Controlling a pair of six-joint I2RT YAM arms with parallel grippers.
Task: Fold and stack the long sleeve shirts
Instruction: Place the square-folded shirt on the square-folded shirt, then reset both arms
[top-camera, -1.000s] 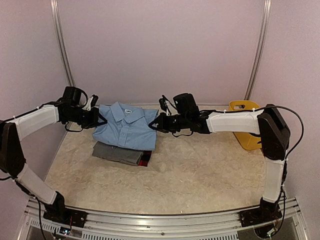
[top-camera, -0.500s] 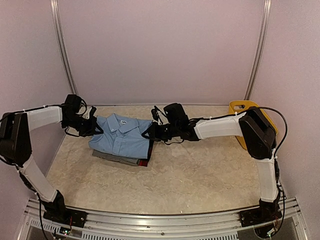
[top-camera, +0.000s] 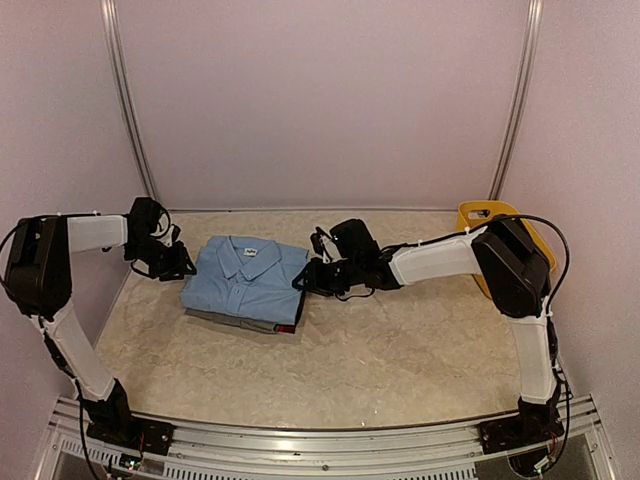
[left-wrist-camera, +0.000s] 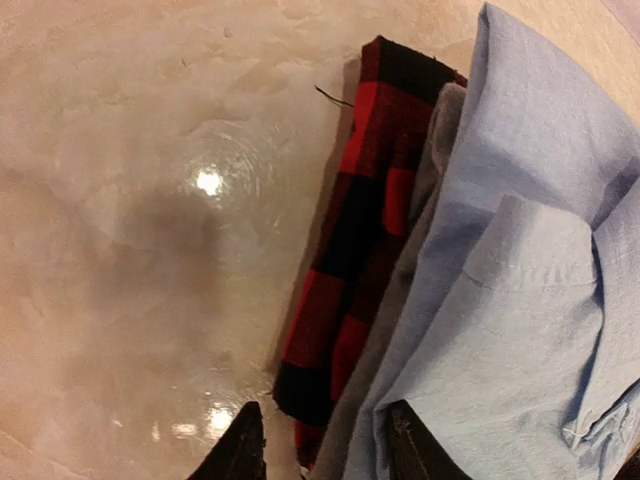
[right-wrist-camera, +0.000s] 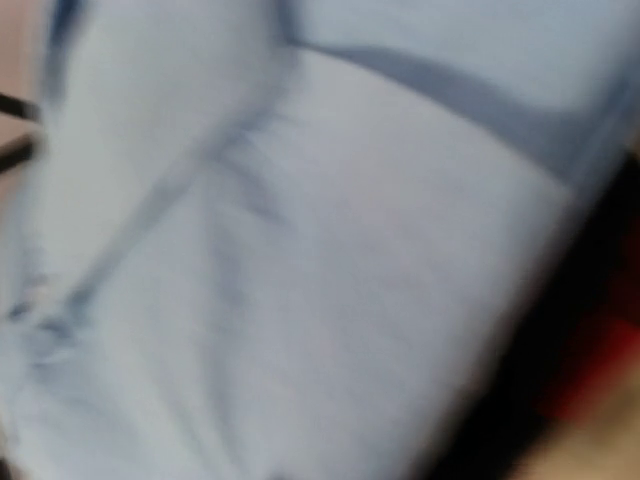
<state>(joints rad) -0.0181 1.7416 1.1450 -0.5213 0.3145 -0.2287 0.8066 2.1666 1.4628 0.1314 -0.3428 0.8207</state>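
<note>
Table (top-camera: 400, 340): pale, marbled top, glossy under the lights in the left wrist view.

Left arm (top-camera: 95, 232): reaches in from the table's 9 o'clock side. Right arm (top-camera: 440, 260): stretches across from 3 o'clock, low over the surface.

Shirts: one folded stack, at about 10 o'clock from the table's centre. Light blue shirt (top-camera: 245, 270) on top, collar toward 12 o'clock, front placket up. Grey shirt (top-camera: 232, 318) under it, showing as a thin band along the stack's 6 o'clock edge. Red-and-black plaid shirt (left-wrist-camera: 350, 250) at the bottom, lying on the table; from above only its corner peeks out at the stack's 5 o'clock.

Yellow basket (top-camera: 468, 218): at the table's 2 o'clock, well apart from the stack, partly behind the right arm.

Left gripper (left-wrist-camera: 322, 448): at the stack's 9 o'clock edge. Fingers (left-wrist-camera: 243, 450) stand parted, a narrow gap. One tip is over bare table, the other against the blue cloth, with the plaid and grey edges between them, not pinched.

Right gripper (top-camera: 303, 282): at the stack's 3 o'clock edge. Its wrist view is blurred blue cloth, very close. Fingers are slightly parted.
</note>
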